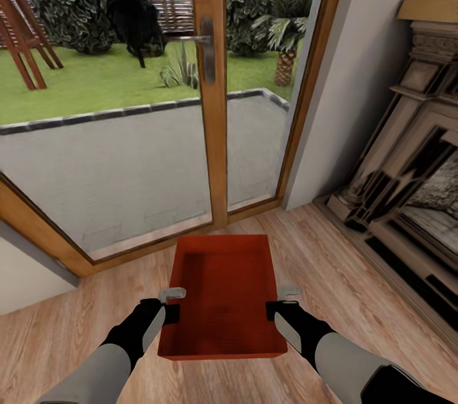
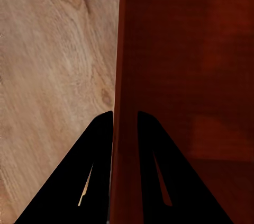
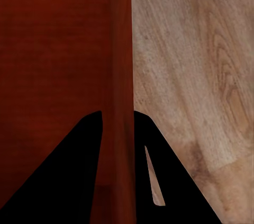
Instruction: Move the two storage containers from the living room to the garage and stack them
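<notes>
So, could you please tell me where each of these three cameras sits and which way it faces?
Head view: on the head, looking forward and down at the storage container, glass door, both forearms.
Left wrist view: along the left gripper, clamped on a container wall.
Right wrist view: along the right gripper, on the opposite wall.
Shared: container and wood floor.

Ahead, the tall wood-framed glass door [image 1: 210, 92] closes off the way forward, just beyond the far end of the orange-red open-top rectangular storage container [image 1: 224, 292]. On the right, the carved stone-coloured fireplace surround [image 1: 407, 181] stands along the wall. Bare light wood plank floor [image 1: 331, 264] lies open to either side of the container, between it and these.
</notes>
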